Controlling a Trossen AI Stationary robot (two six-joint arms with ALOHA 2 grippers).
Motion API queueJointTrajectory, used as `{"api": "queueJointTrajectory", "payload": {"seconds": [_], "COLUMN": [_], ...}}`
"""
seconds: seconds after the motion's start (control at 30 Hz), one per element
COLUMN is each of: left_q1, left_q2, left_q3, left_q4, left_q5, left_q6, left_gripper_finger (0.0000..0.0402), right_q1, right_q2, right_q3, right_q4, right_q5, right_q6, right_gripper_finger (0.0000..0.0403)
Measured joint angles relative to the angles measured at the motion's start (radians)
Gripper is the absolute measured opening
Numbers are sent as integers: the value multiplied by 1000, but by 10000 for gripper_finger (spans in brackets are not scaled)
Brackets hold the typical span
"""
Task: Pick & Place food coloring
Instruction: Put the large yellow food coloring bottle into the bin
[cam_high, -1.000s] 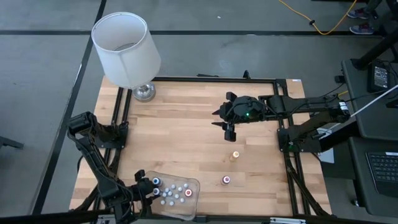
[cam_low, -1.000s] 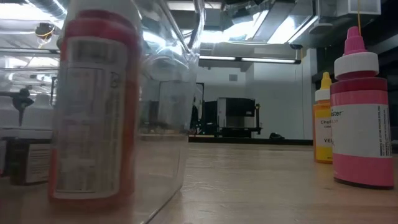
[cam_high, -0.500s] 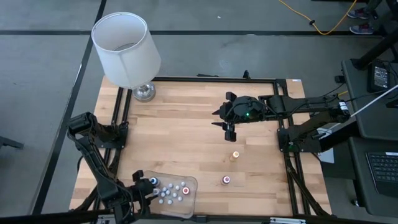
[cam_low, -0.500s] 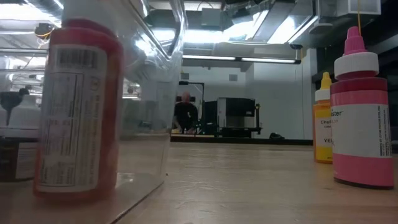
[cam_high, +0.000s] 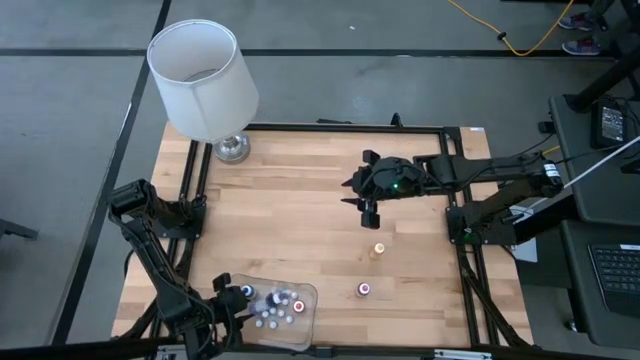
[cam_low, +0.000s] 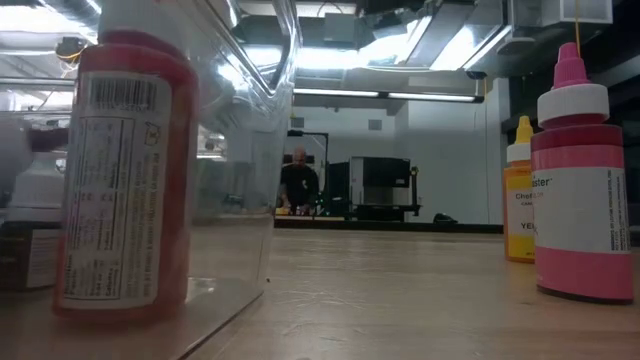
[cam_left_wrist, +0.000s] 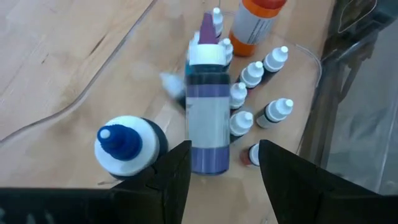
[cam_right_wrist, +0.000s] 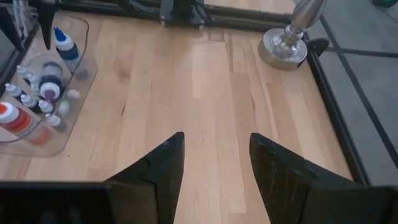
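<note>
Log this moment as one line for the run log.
left gripper: open over tray | purple bottle: falling in, blurred | right gripper: open, mid-table, empty | two bottles still on table

Left gripper (cam_left_wrist: 219, 165) above a clear tray (cam_left_wrist: 311, 59) on the wooden table (cam_left_wrist: 68, 56), its dark fingers (cam_left_wrist: 177, 168) spread apart. Between them topples a purple bottle (cam_left_wrist: 206, 124) with a white cap, blurred. Just beside it, a blue-tipped bottle (cam_left_wrist: 124, 144). Farther in the tray: an orange bottle (cam_left_wrist: 255, 22) and a cluster of small white-capped dark bottles (cam_left_wrist: 258, 93), plus a small red one (cam_left_wrist: 250, 154).
</note>
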Motion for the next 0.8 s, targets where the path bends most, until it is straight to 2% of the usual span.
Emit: {"api": "queueJointTrajectory", "payload": {"seconds": [0.23, 0.53, 0.63, 0.8], "left_q1": [0, 4, 6, 15], "left_q2": [0, -2, -9, -29], "left_q3": [0, 4, 37, 163], "left_q4": [2, -1, -14, -210], "left_q5": [-7, -31, -32, -52], "left_q6": [-5, -4, 70, 184], "left_gripper_finger": [180, 180, 180, 180], "right_q1": [12, 39, 40, 84], "right_q2": [1, 1, 1, 1], "right_q3": [-56, -62, -62, -62], "right_q4": [-4, 15, 18, -19], "right_q5": [-7, 0, 0, 6], "right_q6": [27, -3, -4, -29], "right_gripper_finger": [182, 182, 182, 181]}}
